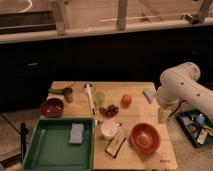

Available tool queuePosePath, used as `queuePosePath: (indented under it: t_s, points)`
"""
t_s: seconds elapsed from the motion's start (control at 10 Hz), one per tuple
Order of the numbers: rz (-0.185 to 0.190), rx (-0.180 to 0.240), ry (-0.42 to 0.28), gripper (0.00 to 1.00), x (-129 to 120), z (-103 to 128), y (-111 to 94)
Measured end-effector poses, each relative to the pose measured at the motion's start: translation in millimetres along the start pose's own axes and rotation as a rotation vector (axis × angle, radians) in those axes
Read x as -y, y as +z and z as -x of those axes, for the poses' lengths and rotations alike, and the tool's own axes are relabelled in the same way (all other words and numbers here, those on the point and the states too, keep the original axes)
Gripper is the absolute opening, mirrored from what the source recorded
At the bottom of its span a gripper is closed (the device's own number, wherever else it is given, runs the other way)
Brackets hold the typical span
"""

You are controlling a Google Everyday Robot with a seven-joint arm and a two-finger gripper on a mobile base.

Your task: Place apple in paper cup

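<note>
- One white arm is in view. It enters from the right edge and bends down to the gripper [163, 115], which hangs low at the right edge of the wooden table [137, 114].
- Gripper state: how far open it is, and whether it holds anything, cannot be told from this view.
- The apple [126, 99] sits on the table, left of the gripper in the camera view and a little farther back. It is well apart from the gripper and nothing touches it.
- The paper cup [108, 130] stands upright, left of the gripper and nearer the camera, and farther from the gripper than the apple is. The apple is not in it.
- The grapes [109, 110], a dark red cluster, lie between the apple and the paper cup, on the far side of the apple from the gripper.
- The orange-red bowl [144, 138] is the nearest dish to the gripper, just left of it and toward the camera, beside the paper cup.
- The yellow-green cup [100, 97] stands beyond the apple from the gripper, level with it.
- The grey-blue object [149, 95] lies between the gripper and the apple, toward the back edge.
- The dark red bowl [52, 107] and the dark metallic cup [68, 94] are at the table end farthest from the gripper.
- The green tray [50, 150] is at the corner farthest from the gripper, nearer the camera, with a grey-blue sponge [76, 133] lying in it.
- A green bin [185, 129] holding assorted items sits off the table, on the gripper's other side.
</note>
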Motion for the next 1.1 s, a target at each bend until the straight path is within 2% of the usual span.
queuePosePath:
  t_s: [0.4,0.7,1.1]
  points:
    - [-0.004,0.012,-0.022,0.80,5.0,5.2,14.3]
    - [-0.013,0.025,-0.045,0.80,22.7,16.2,29.4]
    - [-0.020,0.039,-0.064,0.80,33.6,19.6,43.9]
